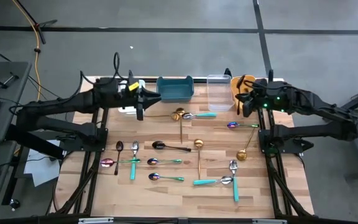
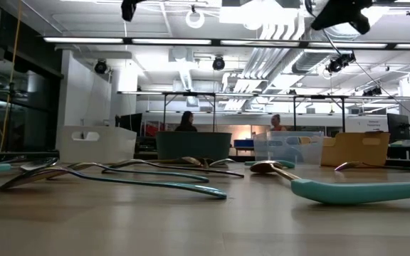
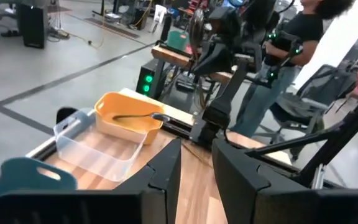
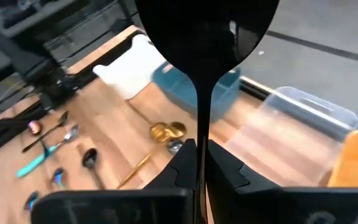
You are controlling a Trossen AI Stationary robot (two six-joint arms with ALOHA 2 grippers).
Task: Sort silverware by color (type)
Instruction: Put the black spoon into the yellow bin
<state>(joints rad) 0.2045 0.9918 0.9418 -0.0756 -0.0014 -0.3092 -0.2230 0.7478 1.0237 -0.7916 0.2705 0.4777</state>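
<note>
"Two grippers at the table's (image 1: 166, 190) far edge. Which one is carrying?" asks the desk.

"The right gripper (image 4: 199, 155), near the far right corner above the orange bin (image 1: 238, 87). Its fingers are clamped on the thin handle of a black spoon (image 4: 204, 37), whose bowl stands up toward the wrist camera. The left gripper (image 1: 140, 106) hangs toward the far left corner by the white bin (image 4: 132, 68), fingers apart and nothing between them."

"And the rest of the silverware (image 1: 185, 155)?"

"Scattered flat over the middle and near half of the table: teal-handled spoons (image 1: 213, 182), gold spoons (image 1: 198, 144), and dark and purple-pink ones. A dark spoon (image 3: 138, 116) already lies in the orange bin."

"How would such pieces handle?"

"Light and rigid, by the look of them, with polished, likely slippery surfaces. Lying flat on the wood, they give the fingers little to get under. The narrow handle, near its middle, looks like the best place to pinch. The rounded bowl would probably squirt free. A grip low on the handle may let it pivot."
</note>
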